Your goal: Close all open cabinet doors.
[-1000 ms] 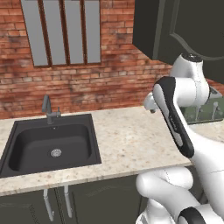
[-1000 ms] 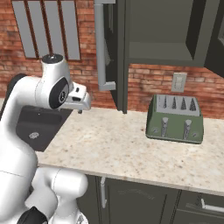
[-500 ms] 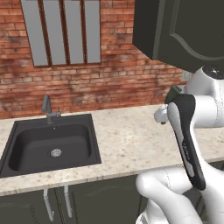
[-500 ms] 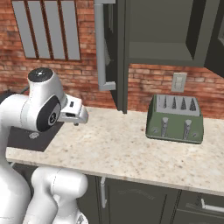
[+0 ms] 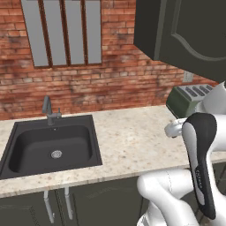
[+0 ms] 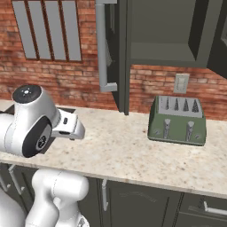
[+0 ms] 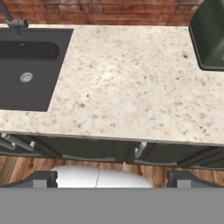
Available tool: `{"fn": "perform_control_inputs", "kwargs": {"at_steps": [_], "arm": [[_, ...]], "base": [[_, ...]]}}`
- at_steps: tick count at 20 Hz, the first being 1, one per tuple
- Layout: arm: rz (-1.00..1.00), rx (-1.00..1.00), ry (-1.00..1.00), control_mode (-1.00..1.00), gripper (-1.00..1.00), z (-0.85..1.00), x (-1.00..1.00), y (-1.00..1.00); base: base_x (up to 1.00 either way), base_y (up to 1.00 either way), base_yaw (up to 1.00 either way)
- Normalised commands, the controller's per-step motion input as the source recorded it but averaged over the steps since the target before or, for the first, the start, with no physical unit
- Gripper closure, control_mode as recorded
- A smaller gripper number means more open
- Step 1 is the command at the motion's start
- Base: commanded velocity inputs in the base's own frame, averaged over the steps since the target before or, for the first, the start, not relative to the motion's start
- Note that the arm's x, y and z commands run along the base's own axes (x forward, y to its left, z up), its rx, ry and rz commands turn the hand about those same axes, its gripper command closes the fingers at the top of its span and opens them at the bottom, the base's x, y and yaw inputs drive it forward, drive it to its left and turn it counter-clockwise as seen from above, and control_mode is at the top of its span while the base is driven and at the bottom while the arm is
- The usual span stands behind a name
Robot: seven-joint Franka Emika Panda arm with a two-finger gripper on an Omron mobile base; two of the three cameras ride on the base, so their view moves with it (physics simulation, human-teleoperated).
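**Inspector:** Report the scene from the left across.

**Assistant:** At far left, a dark sink (image 5: 53, 150) with a grey faucet (image 5: 49, 110) is set into the speckled tabletop (image 5: 132, 141). Above and to the right hangs the open cabinet door (image 6: 113, 48), swung out from the wall cabinet and seen nearly edge-on in the right base view, its long grey bar handle (image 6: 101, 46) facing the sink side. Beyond it stands the open cabinet interior (image 6: 162, 31), and a second door (image 6: 220, 37) at the right edge also appears to stand out from the carcass. Below that sits a green toaster (image 6: 177, 119).

**Inspector:** And the tool?

**Assistant:** The tool (image 7: 112, 178) hangs low, in front of the tabletop edge and pointing down at it. Its two dark fingertips (image 7: 40, 178) stand wide apart with nothing between them: it is open and empty. It is well apart from either door.

**Inspector:** What does the step in hand require?

**Assistant:** In my judgement, the arm is not yet positioned. It should rise and reach to the outer face of the near door, on the handle side, then push the free edge in an arc toward the cabinet. Contact near the handle gives the best leverage; contact close to the hinge would stall. No grasp is needed. The risks are clipping the door's lower edge on the way up, or brushing the toaster.
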Motion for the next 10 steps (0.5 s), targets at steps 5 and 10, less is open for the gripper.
{"fn": "perform_control_inputs", "kwargs": {"at_steps": [5, 10], "arm": [[0.0, 0.0, 0.0, -1.0, -1.0, 0.0, -0.05, 0.0], [0.0, 0.0, 0.0, -1.0, -1.0, 0.0, -0.08, 0.0]], "base": [[0.0, 0.0, 0.0], [0.0, 0.0, 0.0]]}}
